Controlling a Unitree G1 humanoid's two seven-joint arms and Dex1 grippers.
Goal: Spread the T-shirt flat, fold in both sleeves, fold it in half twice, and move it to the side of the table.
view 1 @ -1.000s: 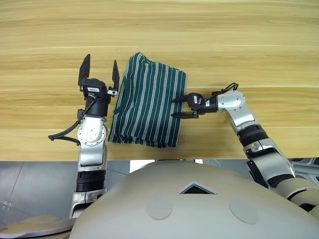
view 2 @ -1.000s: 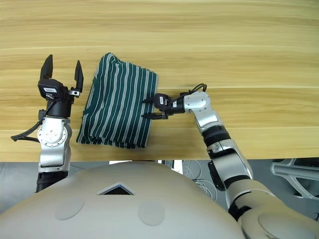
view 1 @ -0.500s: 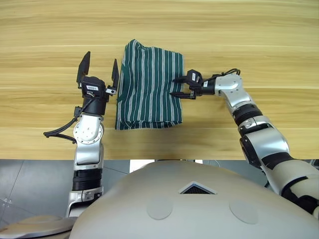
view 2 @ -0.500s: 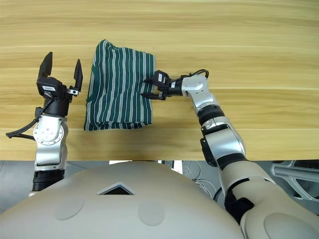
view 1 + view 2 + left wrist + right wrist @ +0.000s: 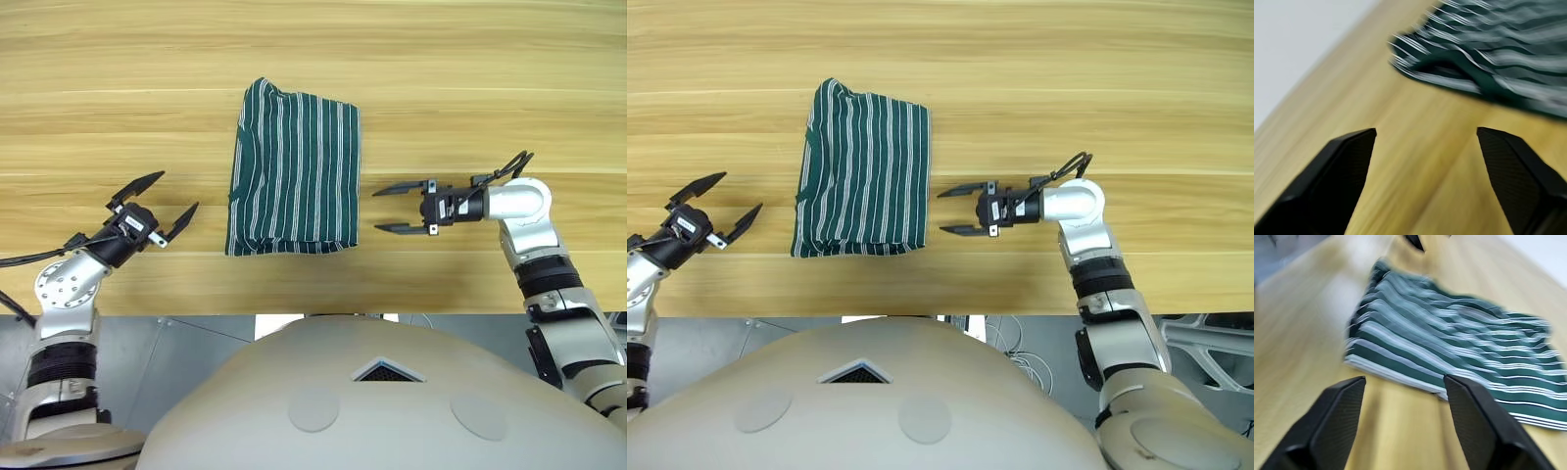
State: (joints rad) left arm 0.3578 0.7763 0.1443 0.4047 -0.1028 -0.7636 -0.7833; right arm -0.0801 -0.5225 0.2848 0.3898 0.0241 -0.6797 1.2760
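Head views: a green white-striped folded T-shirt (image 5: 294, 176) is seen lying flat on the light wooden table (image 5: 470, 78). The left gripper (image 5: 178, 190) is held well off the shirt's left side and the right gripper (image 5: 376, 210) just beside its right edge, both spread wide with nothing gripped. Left wrist view: black fingers (image 5: 1342, 171) are shown wide apart over bare wood, with the shirt's corner beyond them, untouched. Right wrist view: the fingers (image 5: 1337, 421) are likewise parted and empty, the shirt's edge lying just past the tips.
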